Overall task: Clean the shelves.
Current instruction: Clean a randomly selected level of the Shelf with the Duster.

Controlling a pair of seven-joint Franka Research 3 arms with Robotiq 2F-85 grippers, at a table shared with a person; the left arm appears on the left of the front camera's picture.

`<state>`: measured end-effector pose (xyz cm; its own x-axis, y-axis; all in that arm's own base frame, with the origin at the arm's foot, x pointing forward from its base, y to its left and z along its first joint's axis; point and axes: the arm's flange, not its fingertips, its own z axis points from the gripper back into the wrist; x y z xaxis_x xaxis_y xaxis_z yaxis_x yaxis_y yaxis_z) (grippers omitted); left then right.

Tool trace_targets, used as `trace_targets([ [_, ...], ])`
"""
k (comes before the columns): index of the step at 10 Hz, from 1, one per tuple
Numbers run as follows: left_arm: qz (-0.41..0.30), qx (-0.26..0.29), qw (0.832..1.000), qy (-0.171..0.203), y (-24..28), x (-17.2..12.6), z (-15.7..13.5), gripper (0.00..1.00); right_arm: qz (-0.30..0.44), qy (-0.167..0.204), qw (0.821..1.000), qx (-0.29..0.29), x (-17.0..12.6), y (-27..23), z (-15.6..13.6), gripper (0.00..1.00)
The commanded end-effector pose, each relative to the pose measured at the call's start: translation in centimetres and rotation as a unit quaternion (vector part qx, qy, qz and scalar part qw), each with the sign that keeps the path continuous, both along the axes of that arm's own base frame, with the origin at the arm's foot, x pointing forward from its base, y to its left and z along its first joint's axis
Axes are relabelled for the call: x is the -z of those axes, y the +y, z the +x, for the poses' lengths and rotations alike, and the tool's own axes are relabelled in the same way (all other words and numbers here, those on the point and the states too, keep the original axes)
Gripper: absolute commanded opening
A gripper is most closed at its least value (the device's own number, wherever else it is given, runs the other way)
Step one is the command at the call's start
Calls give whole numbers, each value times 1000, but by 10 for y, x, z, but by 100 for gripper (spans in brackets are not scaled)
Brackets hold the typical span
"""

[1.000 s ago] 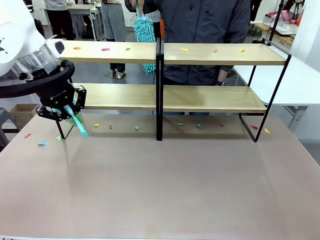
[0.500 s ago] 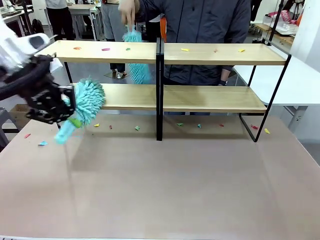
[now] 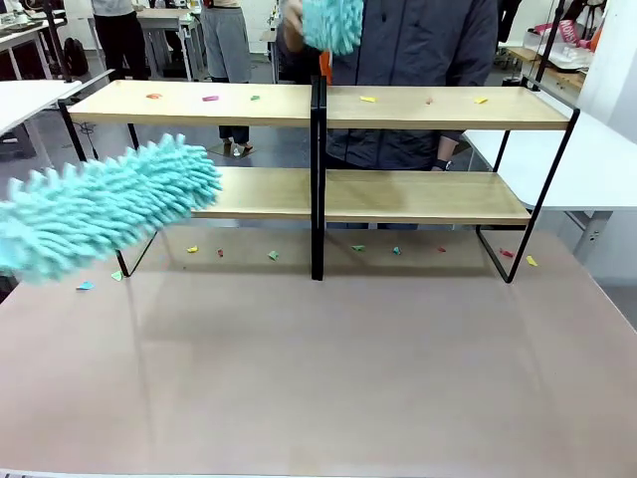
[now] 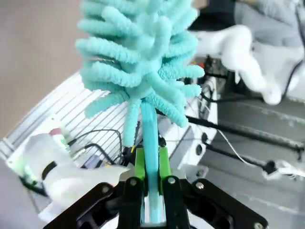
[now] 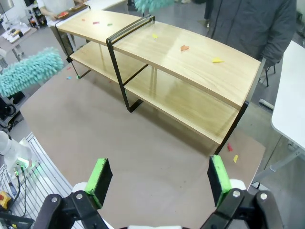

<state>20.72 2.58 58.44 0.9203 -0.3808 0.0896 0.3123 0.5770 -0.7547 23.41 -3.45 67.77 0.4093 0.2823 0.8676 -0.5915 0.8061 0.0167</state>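
the shelves (image 5: 190, 57) stand out past my right gripper (image 5: 158, 179), whose fingers are spread wide. my left gripper (image 4: 147, 191) pinches the blue duster (image 4: 143, 57) by its stick, fluff beyond the fingertips. i should squeeze tight and sweep slowly along the top board, pushing the paper bits (image 3: 368, 99) off.

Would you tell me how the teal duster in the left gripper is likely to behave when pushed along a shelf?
The duster head is all shaggy strands, so it will probably squash and bend, not scrape. Its thin handle, clamped in the left gripper, may flex a little. It looks light for its bulk.
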Motion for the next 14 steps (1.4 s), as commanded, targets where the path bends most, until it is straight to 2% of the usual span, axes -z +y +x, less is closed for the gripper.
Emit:
trace_targets([
  [1, -63, 18, 997, -38, 43, -21, -12, 12, 2, -1, 1000, -5, -1, 0, 0, 100],
  [3, -127, 8, 988, -84, 99, -42, -25, 12, 2, -1, 1000, -5, -1, 0, 0, 100],
  [4, -136, 6, 984, -119, 128, -53, -36, 12, 2, -1, 1000, -5, -1, 0, 0, 100],
  [7, -186, -36, 970, -156, 171, -68, -43, 12, 2, -1, 1000, -5, -1, 0, 0, 100],
  [8, -197, -55, 965, -163, 179, -70, -42, 12, 2, -1, 1000, -5, -1, 0, 0, 100],
  [9, -207, -99, 962, -148, 183, -72, -33, 12, 2, -1, 1000, -5, -1, 0, 0, 100],
  [10, -176, -44, 972, -150, 179, -62, -45, 12, 2, -1, 1000, -5, -1, 0, 0, 100],
  [14, -176, -44, 972, -150, 179, -62, -45, 12, 2, -1, 1000, -5, -1, 0, 0, 100],
])
